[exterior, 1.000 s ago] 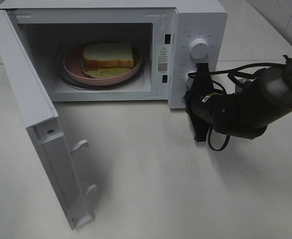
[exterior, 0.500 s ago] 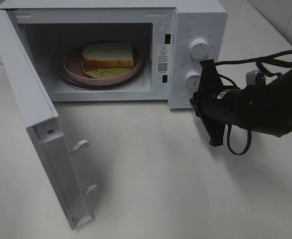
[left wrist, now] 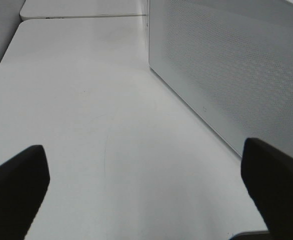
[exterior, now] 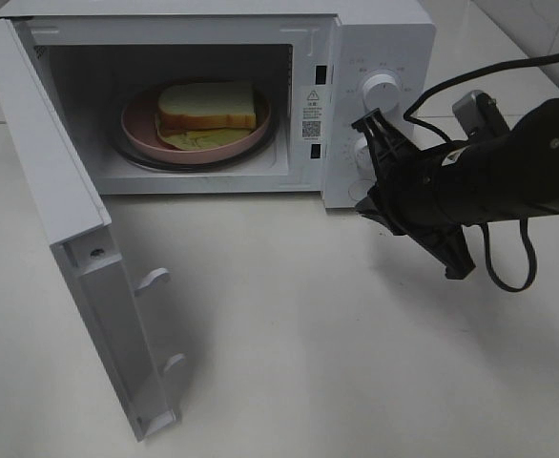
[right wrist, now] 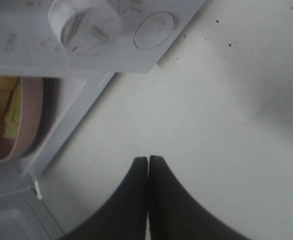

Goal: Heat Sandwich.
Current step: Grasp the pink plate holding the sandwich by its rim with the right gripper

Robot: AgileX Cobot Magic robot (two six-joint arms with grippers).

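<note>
The sandwich, white bread over a pale yellow-green filling, lies on a round pink plate inside the open microwave. In the right wrist view the plate and the yellow filling of the sandwich show edge-on. My right gripper is shut and empty, low over the table just in front of the control panel's bottom corner; its closed tips hover over bare table. My left gripper is open and empty beside the open microwave door's outer face; it is out of the exterior high view.
The microwave door hangs wide open toward the front left. Two white knobs sit on the panel; a knob and a round button show in the right wrist view. Black cables loop off the right arm.
The right arm has rolled, tilting its shut gripper's tips further right by the lower knob. Sandwich, plate and door have not moved.
</note>
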